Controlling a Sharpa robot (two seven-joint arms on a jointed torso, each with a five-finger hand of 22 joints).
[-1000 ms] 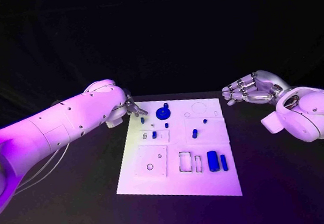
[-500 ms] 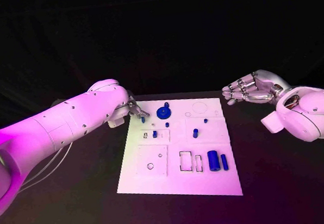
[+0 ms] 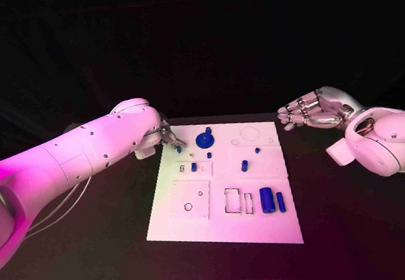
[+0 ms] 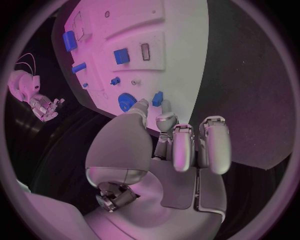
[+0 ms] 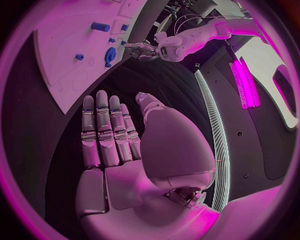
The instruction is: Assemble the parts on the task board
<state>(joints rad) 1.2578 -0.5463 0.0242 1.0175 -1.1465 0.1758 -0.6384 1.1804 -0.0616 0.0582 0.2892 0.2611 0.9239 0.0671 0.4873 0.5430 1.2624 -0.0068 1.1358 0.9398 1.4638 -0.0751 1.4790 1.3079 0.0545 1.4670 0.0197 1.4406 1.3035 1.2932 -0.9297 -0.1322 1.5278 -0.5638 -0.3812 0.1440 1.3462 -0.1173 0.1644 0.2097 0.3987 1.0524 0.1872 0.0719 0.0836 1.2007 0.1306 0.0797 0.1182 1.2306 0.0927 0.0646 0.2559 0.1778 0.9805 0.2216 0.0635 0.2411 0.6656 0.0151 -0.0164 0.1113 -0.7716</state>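
table (image 3: 98, 261): black | backdrop: dark | light: magenta

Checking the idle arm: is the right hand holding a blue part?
No. In its wrist view the right hand lies flat with straight fingers and a bare palm.

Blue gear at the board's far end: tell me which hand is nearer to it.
Left. The left hand sits at the task board's far left corner, its fingertips just beside the blue gear. The right hand hovers off the board's far right edge, apart from the gear.

Left hand (image 3: 168, 141) mostly behind its arm.
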